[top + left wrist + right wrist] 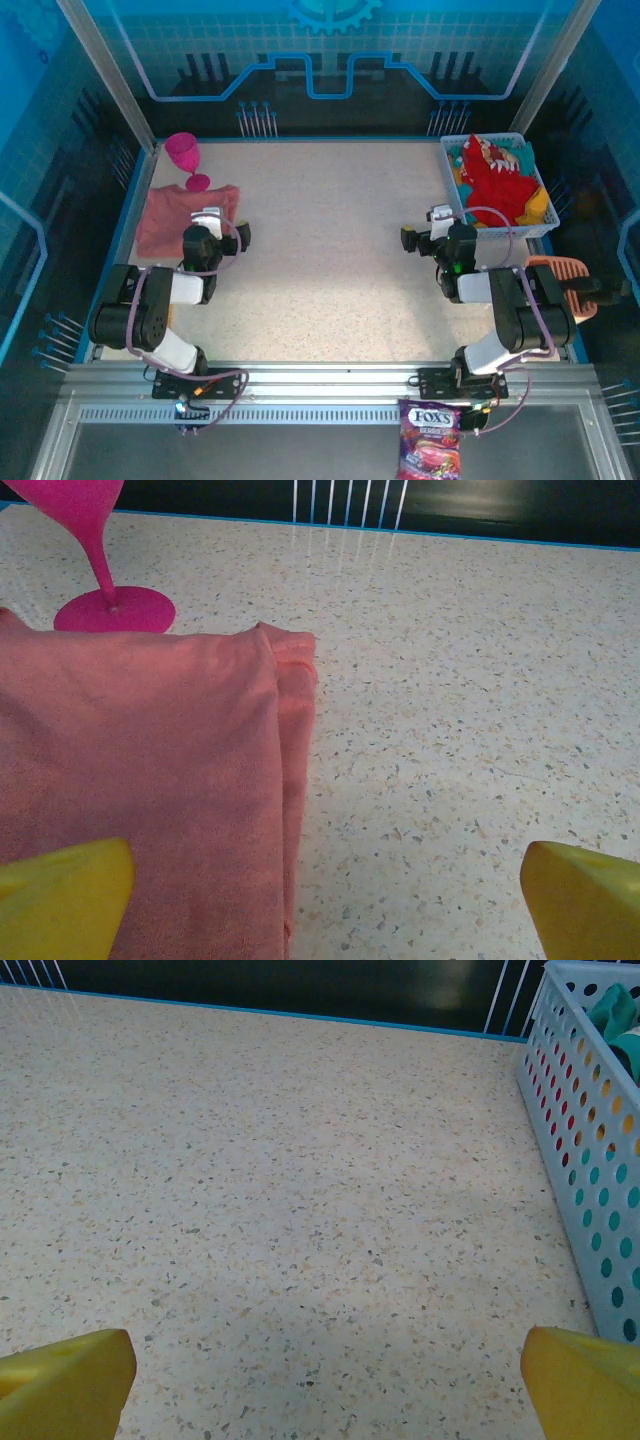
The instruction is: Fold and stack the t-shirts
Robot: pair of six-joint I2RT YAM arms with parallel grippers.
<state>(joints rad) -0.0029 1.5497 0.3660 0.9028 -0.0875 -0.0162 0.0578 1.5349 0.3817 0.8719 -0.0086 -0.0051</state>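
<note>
Pink shirt [170, 215] lies folded at the tabletop's left edge. Red shirt [497, 180] sits heaped in the basket [590, 1190] at the far right corner. Left claw [325, 900] and right claw [325, 1380] both stand apart, empty. Risk: stacking may topple the goblet [100, 540] just beside the pink shirt.

L wrist: magenta plastic goblet [115, 610] bowl cut by top edge; dusty salmon-pink folded t-shirt [140, 780] runs off left/btm. R wrist: pale blue perforated basket [590, 1160] cut at right.
</note>
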